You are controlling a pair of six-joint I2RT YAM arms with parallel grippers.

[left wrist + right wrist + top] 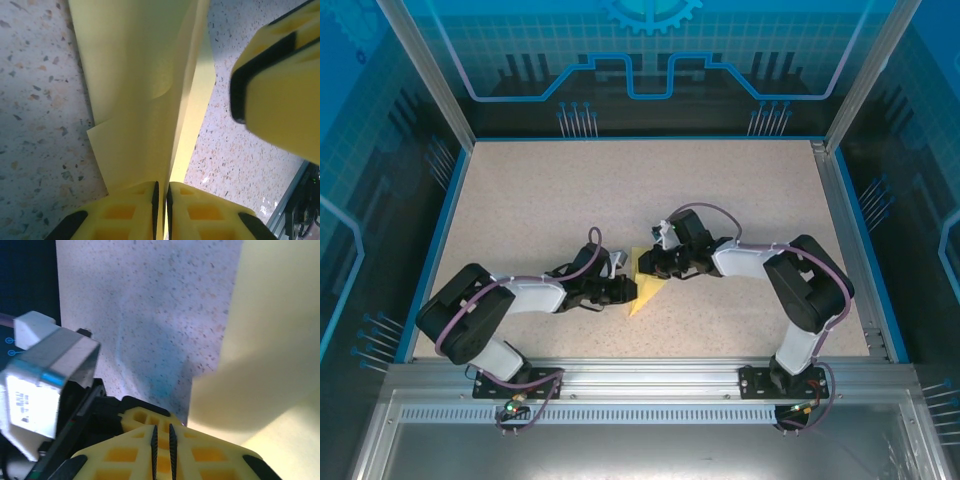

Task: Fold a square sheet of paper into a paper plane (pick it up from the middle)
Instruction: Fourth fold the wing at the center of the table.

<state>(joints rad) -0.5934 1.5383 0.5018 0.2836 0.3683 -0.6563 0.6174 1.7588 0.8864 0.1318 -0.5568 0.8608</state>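
Clamping the square sheet of paper [145, 100] mid-way across the bench [570, 200] from 9 o'clock, the left fingers [125, 212] are holding it — long axis 12-to-6 — while the right fingers [130, 450] are sitting narrow at 1 o'clock, grip unclear.

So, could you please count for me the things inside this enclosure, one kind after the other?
Robot arms: 2
Yellow paper sheet, partly folded: 1
Speckled table: 1
Total: 4
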